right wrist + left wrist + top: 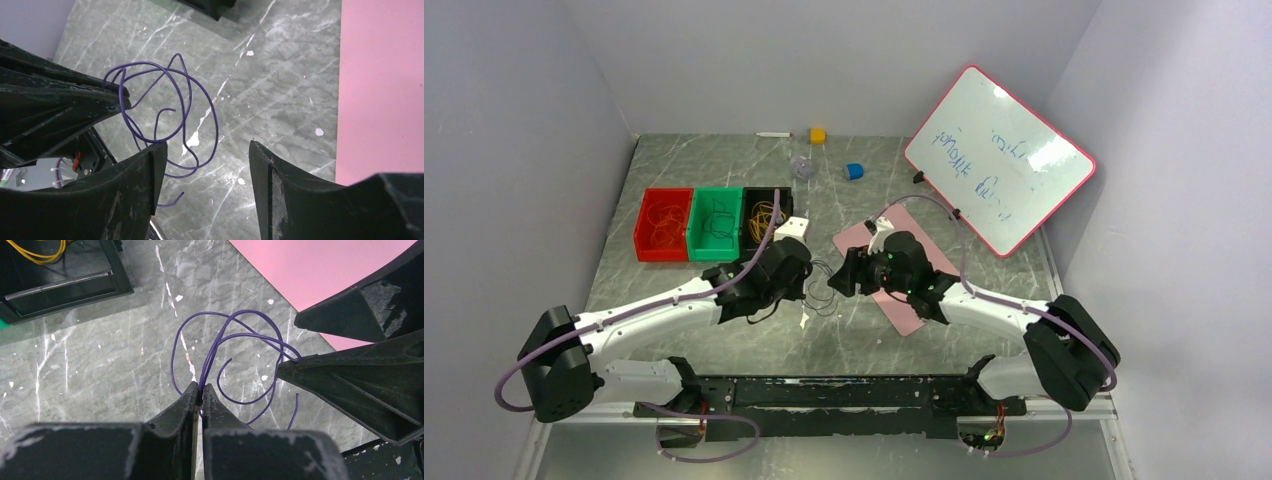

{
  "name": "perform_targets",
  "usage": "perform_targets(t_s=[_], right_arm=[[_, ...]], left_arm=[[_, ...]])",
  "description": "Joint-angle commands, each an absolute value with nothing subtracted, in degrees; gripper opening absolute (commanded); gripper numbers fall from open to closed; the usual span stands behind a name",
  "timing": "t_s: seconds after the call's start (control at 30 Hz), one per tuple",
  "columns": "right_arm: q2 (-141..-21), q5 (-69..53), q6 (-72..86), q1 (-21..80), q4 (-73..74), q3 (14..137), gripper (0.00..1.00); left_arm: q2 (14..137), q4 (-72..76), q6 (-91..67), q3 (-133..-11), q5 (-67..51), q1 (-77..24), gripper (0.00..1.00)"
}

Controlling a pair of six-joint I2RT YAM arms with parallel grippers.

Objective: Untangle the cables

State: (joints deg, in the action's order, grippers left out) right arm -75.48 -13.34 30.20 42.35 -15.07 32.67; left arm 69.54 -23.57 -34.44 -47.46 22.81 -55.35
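Left end effector [200, 387] pinched shut; right end effector [206, 145] gaping

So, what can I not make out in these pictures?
- Whiteboard writing, top view: too small to read.
- Purple cable, left wrist view: lower part hidden behind the left gripper.
- Same cable, top view: too thin to follow.
- Yellow wires in the black bin, top view: too small to count.
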Motion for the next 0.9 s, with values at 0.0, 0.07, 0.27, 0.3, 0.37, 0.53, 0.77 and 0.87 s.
perform_targets(t_s=[0.0,0.07,0.27,0.3,0.37,0.53,0.77,0.87], right_arm=[[-76.2,-14.5,30.9,42.6,-20.3,32.4,0.65],[-77.2,-14.5,31.2,42.6,-21.2,32.3,0.65],[-81.6,-10.3,31.1,44.0,-25.6,31.0,0.63],[-82.2,-9.0,31.2,44.4,-26.5,30.7,0.61],[-82.8,-5.4,31.0,45.0,-27.5,30.1,0.57],[-81.8,6.1,30.4,45.2,-25.7,27.6,0.45],[-79.9,17.2,28.6,45.0,-19.2,27.2,0.25],[-78.7,18.0,27.9,44.8,-18.8,27.1,0.11]], left_arm=[[69.0,-22.6,-34.5,-49.6,23.4,-55.6,0.07],[69.2,-21.9,-34.8,-49.7,22.8,-55.5,0.07],[70.4,-18.1,-36.8,-49.8,18.2,-55.5,0.07],[70.4,-17.4,-37.2,-49.8,17.1,-55.5,0.07],[70.2,-16.5,-37.9,-49.6,15.9,-55.5,0.07],[68.2,-18.7,-39.2,-49.2,18.0,-55.3,0.07],[62.0,-23.1,-38.8,-47.8,19.2,-51.7,0.07],[60.1,-24.3,-38.4,-46.5,18.9,-49.6,0.07]])
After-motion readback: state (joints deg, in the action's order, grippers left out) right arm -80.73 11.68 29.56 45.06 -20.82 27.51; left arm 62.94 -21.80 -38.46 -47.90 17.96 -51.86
